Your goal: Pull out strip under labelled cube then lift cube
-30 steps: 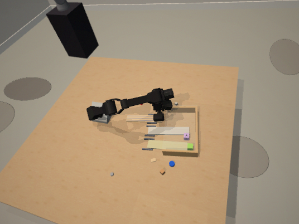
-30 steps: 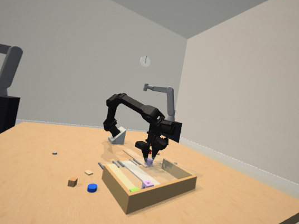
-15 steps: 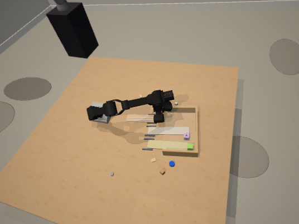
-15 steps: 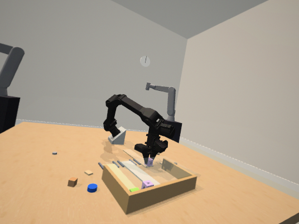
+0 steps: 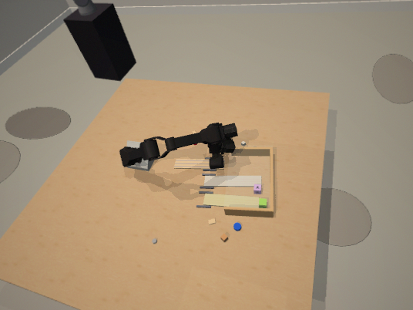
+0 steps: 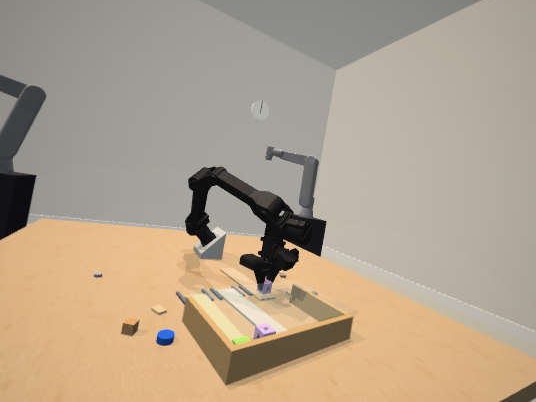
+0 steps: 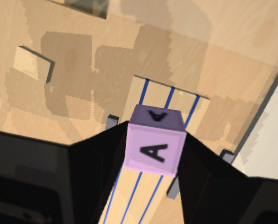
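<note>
My gripper is shut on a purple cube marked A, with one finger on each side of it. The cube is at or just above the end of the blue-lined strip; whether it touches is unclear. The arm hides this cube in the top view. A second purple cube with a dark mark is at the far end of the white strip. A green block is at the far end of the yellow strip.
A low wooden wall surrounds the strips' far ends. Short dark bars flank the strips. A blue disc, an orange-brown block and a pale tile lie outside the wall.
</note>
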Robot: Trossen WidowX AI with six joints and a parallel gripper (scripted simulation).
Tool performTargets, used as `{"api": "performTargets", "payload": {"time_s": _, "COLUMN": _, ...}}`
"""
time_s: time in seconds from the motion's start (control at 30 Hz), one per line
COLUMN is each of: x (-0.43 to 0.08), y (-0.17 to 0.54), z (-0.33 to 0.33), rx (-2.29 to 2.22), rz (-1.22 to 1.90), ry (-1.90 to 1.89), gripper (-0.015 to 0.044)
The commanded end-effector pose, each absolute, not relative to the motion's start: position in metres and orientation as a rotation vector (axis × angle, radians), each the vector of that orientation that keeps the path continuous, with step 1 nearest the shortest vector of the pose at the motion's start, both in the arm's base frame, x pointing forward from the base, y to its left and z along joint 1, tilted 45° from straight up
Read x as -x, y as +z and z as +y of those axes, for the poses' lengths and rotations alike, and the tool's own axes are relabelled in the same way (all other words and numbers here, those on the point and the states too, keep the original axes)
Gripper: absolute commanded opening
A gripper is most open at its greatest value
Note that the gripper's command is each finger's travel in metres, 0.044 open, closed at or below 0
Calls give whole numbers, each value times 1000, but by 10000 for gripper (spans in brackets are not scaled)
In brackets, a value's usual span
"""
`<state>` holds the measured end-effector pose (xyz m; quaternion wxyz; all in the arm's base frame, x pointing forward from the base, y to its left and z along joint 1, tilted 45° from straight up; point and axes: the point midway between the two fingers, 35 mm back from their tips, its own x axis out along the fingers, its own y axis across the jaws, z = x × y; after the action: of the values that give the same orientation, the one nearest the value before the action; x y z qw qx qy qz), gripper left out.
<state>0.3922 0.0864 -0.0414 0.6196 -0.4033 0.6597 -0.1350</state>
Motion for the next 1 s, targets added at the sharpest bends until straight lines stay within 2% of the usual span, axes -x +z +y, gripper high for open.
{"api": "performTargets", "payload": {"time_s": 0.0, "x": -378, "y": -30, "z": 94, "rx": 921, "rz": 1512, "ry": -306, "gripper": 0}}
{"api": "performTargets", "payload": {"time_s": 0.23, "x": -346, "y": -14, "z": 100, "rx": 928, "rz": 1515, "ry": -305, "gripper": 0}}
{"api": "performTargets", "payload": {"time_s": 0.97, "x": -292, "y": -8, "z": 90, "rx": 930, "rz": 1518, "ry": -304, "gripper": 0}}
